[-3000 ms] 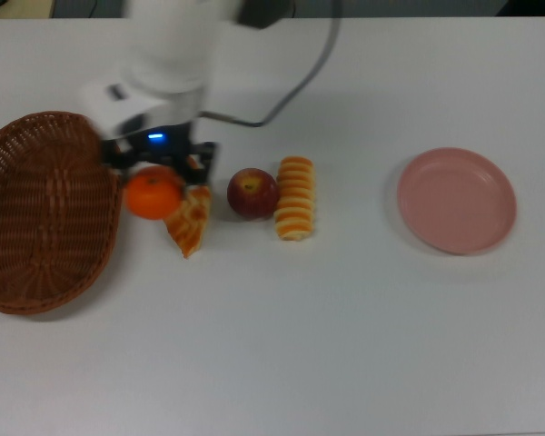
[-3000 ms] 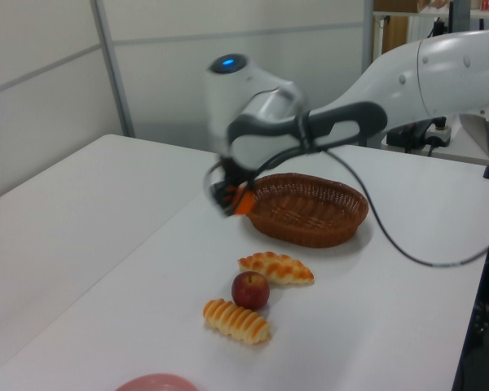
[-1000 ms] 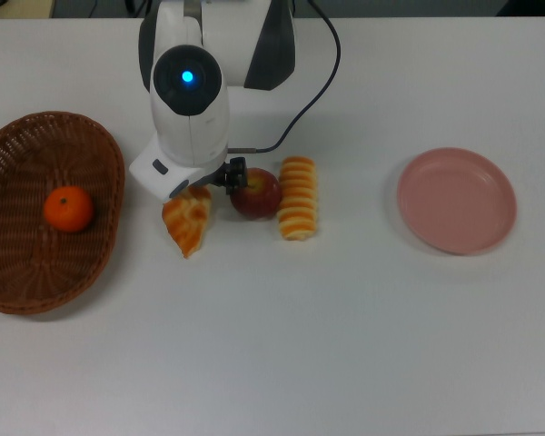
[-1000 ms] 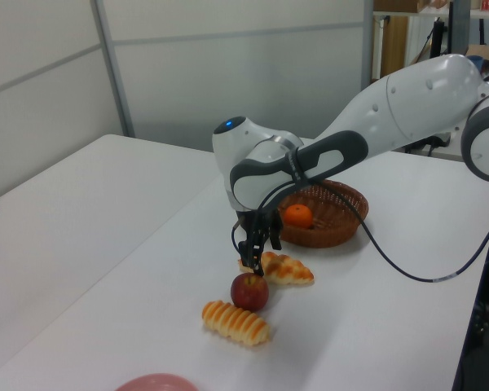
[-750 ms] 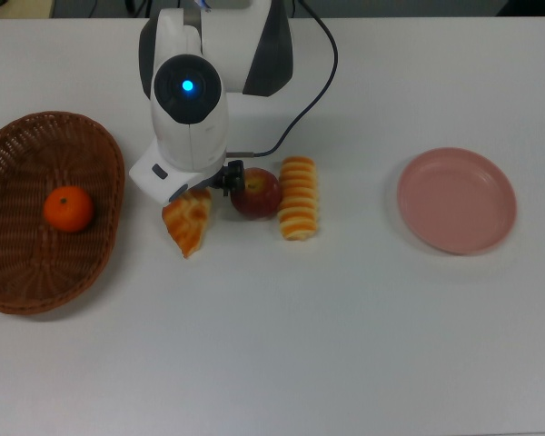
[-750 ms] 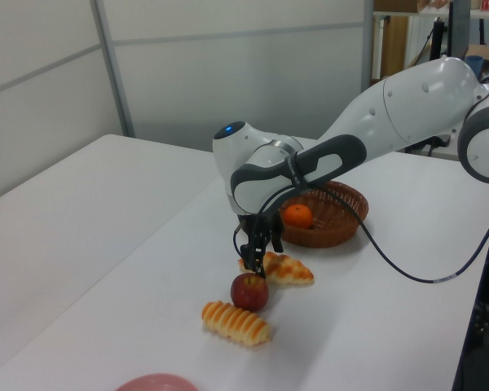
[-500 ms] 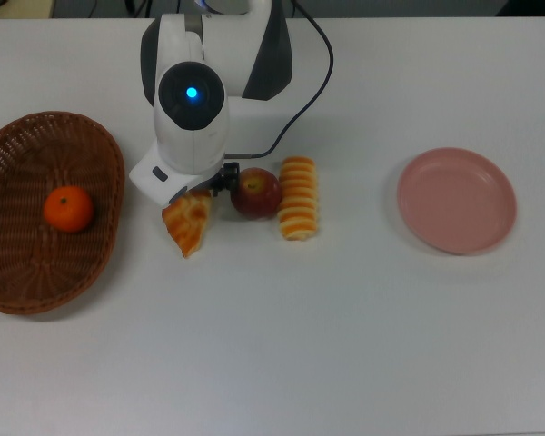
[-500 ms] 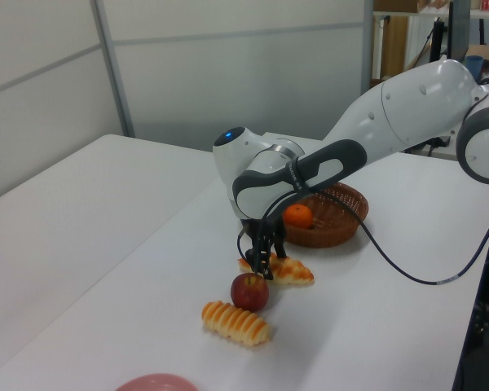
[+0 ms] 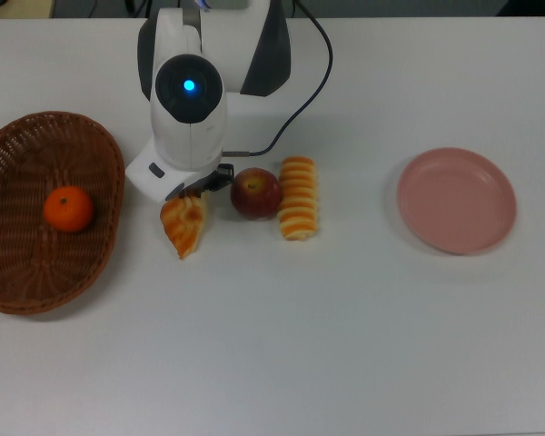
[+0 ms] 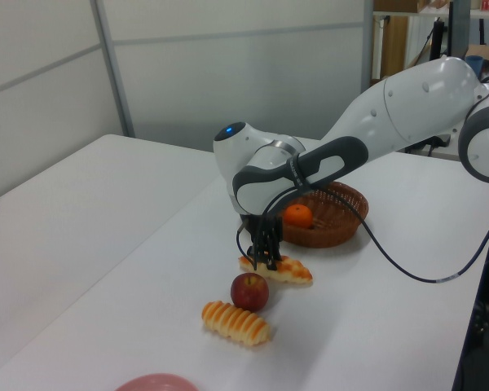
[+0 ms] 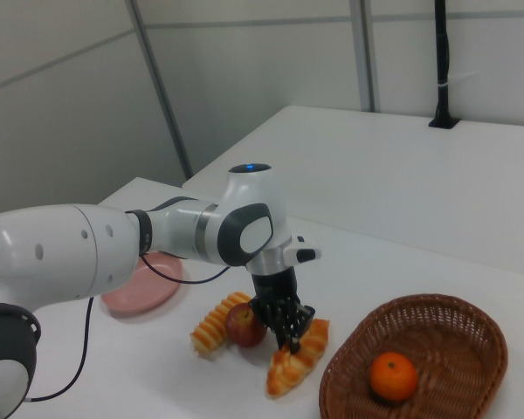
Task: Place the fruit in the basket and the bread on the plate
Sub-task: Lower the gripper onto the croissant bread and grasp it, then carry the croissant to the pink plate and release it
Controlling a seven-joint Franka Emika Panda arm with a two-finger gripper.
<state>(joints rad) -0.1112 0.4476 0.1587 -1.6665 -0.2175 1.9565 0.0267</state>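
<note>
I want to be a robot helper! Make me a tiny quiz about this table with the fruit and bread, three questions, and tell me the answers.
1. True or false: the small orange mandarin lies inside the brown woven wicker basket.
2. Which thing is the robot's hand right over? A) the dark red apple B) the braided golden loaf C) the round pale pink plate
3. Fill in: in the top view, the ridged striped roll lies on the apple's ____ side.

Key: 1 true. 2 B. 3 right.
</note>
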